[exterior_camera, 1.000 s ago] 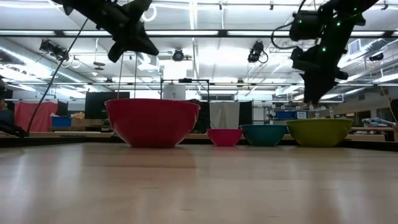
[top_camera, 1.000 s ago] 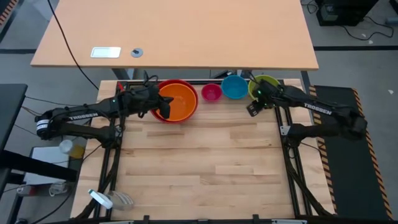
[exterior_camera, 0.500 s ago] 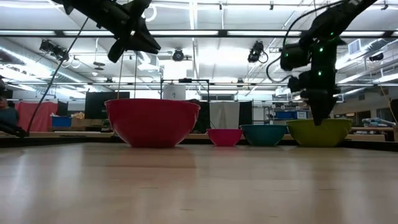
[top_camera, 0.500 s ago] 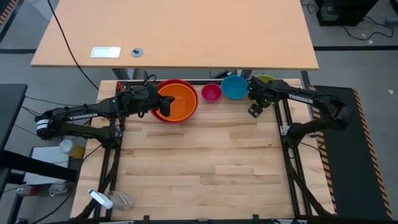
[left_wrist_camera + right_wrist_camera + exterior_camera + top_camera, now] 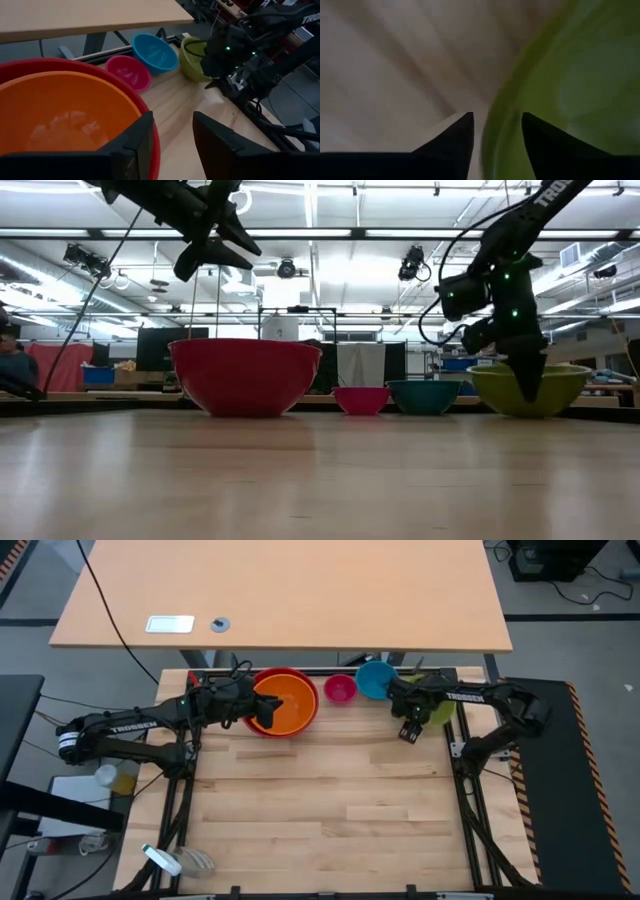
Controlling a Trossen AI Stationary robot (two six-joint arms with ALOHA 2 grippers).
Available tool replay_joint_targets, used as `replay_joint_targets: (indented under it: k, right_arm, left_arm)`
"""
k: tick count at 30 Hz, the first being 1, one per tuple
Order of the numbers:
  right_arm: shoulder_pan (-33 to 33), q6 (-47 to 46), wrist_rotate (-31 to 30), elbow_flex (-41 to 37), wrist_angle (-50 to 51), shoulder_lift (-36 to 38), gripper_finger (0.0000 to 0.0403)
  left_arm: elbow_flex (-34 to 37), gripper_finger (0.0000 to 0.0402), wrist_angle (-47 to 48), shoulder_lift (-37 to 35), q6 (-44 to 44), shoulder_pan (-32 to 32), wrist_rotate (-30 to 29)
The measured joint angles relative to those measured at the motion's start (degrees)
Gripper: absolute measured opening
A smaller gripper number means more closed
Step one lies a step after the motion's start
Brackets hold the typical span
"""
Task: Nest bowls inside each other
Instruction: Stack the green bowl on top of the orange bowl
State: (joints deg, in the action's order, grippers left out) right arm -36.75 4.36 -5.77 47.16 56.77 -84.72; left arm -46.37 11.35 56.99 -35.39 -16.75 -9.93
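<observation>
An orange bowl (image 5: pixel 285 705) sits nested in the red bowl (image 5: pixel 245 375) at the far left of the table. The pink bowl (image 5: pixel 340 690) and the blue bowl (image 5: pixel 375 680) stand on their bases along the far edge. My left gripper (image 5: pixel 172 145) hangs open above the red bowl's middle and touches nothing. My right gripper (image 5: pixel 495 135) points down at the yellow-green bowl (image 5: pixel 560 390), part open around its rim. The right arm hides most of that bowl in the high view (image 5: pixel 441 712). My right gripper has the yellow-green bowl's rim (image 5: pixel 490 125) between its two fingers, one finger inside the bowl and one outside over the table. The fingers come from above, pointing down, on the bowl's side toward the blue bowl. Whether the bowl's base is clear of the table I cannot tell.
A tan desk (image 5: pixel 280 600) stands beyond the far edge, with a black rail (image 5: pixel 330 672) between it and the bowls. The bare wooden table top (image 5: pixel 320 800) stretches from the bowls to the near edge.
My right gripper has come down onto the yellow-green bowl's rim, rolled its wrist and moved toward the near edge. The bowl has shifted with it, away from the far edge and a little to the right. My left gripper has opened in place above the red bowl.
</observation>
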Motion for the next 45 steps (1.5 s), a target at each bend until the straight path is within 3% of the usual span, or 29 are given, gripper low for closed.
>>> replay_joint_targets:
  k: [9, 17, 23, 27, 33, 40, 45]
  right_arm:
    - [6.23, -6.11, 11.14, 0.0, 5.61, 7.26, 0.0168]
    - [4.93, -8.94, 15.83, 5.23, 10.3, 13.41, 0.021]
    - [-0.51, -9.95, 6.28, 11.92, 11.44, 13.84, 0.0245]
    - [-6.17, -8.84, 0.93, 15.08, 12.01, 11.09, 0.0243]
    - [-13.27, -5.73, -2.0, 16.96, 13.38, 3.6, 0.023]
    - [-15.66, -3.97, -11.23, 18.27, 12.95, -3.53, 0.0231]
    - [-16.42, -2.69, -11.3, 18.91, 11.95, -7.04, 0.0232]
  left_arm:
    - [0.0, 0.0142, 0.0, -0.06, 0.54, 0.0, 0.03]
    - [0.0, 0.0142, 0.0, -0.06, 1.88, 0.0, 3.2]
    - [0.0, 0.0142, -0.02, -0.06, 1.72, 0.0, 3.9]
    - [0.0, 0.0142, -0.02, -0.06, 1.66, 0.0, 6.09]
    - [0.0, 0.0142, -0.01, -0.06, 1.65, 0.0, 6.23]
    - [0.0, 0.0142, 0.01, -0.06, 1.53, 0.0, 7.27]
    - [0.0, 0.0142, 0.04, -0.06, 2.47, 0.0, 7.3]
